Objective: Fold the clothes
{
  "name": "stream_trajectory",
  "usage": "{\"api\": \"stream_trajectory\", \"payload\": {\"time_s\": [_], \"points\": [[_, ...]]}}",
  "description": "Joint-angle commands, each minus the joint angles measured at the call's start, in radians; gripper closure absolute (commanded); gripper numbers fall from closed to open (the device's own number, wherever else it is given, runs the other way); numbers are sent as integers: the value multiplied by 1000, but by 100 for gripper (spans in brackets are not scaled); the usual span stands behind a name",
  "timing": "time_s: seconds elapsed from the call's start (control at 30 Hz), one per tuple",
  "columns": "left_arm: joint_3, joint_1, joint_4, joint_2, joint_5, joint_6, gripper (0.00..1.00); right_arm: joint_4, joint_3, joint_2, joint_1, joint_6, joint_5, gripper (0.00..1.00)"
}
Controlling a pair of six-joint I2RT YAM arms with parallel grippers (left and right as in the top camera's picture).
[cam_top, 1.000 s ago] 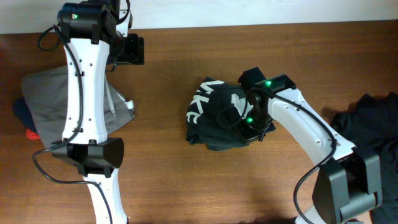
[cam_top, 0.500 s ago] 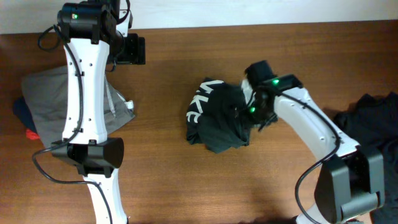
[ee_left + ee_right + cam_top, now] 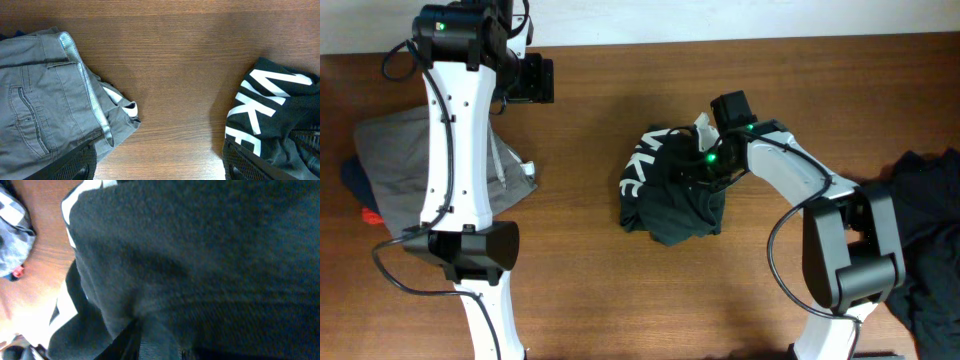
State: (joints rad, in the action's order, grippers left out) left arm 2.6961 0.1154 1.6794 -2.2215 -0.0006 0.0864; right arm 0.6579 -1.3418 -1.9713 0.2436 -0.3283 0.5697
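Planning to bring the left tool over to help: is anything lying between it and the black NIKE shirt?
Nothing visible. Only bare wooden table lies between the left tool and the NIKE shirt. The grey trousers lie on the left tool's other side, away from that path.

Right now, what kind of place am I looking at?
Probably a robotics lab bench for laundry folding: a wooden table, two white robot arms, a crumpled black NIKE garment and grey trousers.
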Motion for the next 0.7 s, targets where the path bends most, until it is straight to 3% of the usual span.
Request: {"api": "stream_trajectory", "payload": {"time_s": [0.0,0.1,0.17,0.3,0.67], "points": [[16,-2,0,29,-6,-13,20,-50,-3,0,8,-41,51,71],[16,-2,0,29,-6,-13,20,-71,-3,0,-3,-40,47,76],[16,-2,0,29,-6,-13,20,-71,-3,0,-17,-40,47,95],[16,-2,0,29,-6,-13,20,-42,-3,10,-63,-34,48,96],[16,-2,-3,29,-7,-13,20,134,-4,154,-195,203,48,96]]}}
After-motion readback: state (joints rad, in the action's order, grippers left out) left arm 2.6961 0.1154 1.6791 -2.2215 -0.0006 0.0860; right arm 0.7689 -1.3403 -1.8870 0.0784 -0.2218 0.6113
